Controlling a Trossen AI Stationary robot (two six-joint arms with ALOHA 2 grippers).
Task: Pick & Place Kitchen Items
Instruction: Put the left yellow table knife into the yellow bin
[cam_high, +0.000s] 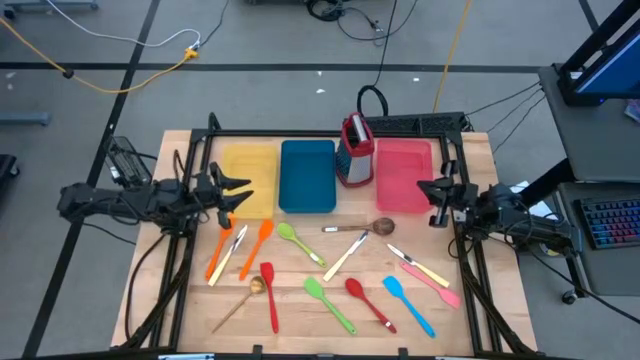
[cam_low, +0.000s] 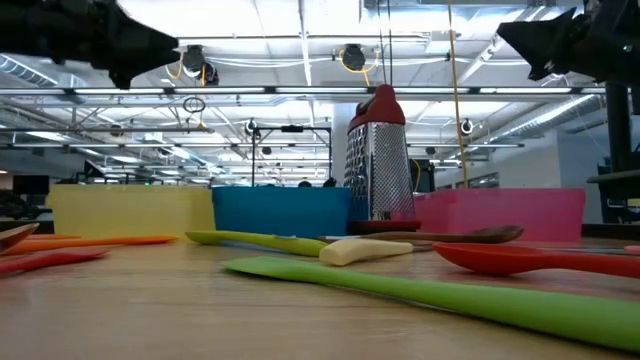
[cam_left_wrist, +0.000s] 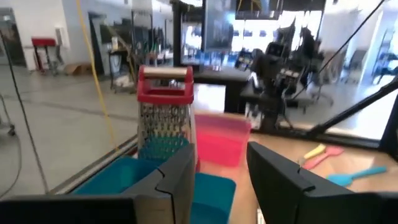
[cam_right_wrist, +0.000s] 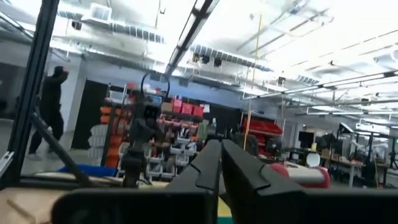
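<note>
Left gripper (cam_high: 243, 195) hovering mid-left over the yellow tray (cam_high: 246, 176), fingers spread, empty. Blue tray (cam_high: 307, 175), perforated metal box grater (cam_high: 356, 150) with red handle, and pink tray (cam_high: 404, 172) sitting in a row across upper centre. Slim silicone and wooden utensils (cam_high: 330, 275) lying scattered on the wood-grain table (cam_high: 300, 310), lower centre. Right gripper (cam_high: 436, 199) hanging at the pink tray's right edge, fingers clenched, empty.

Yellow tray (cam_high: 248, 178), blue tray (cam_high: 307, 176), pink tray (cam_high: 404, 173), red-handled grater (cam_high: 357, 152) standing between blue and pink
</note>
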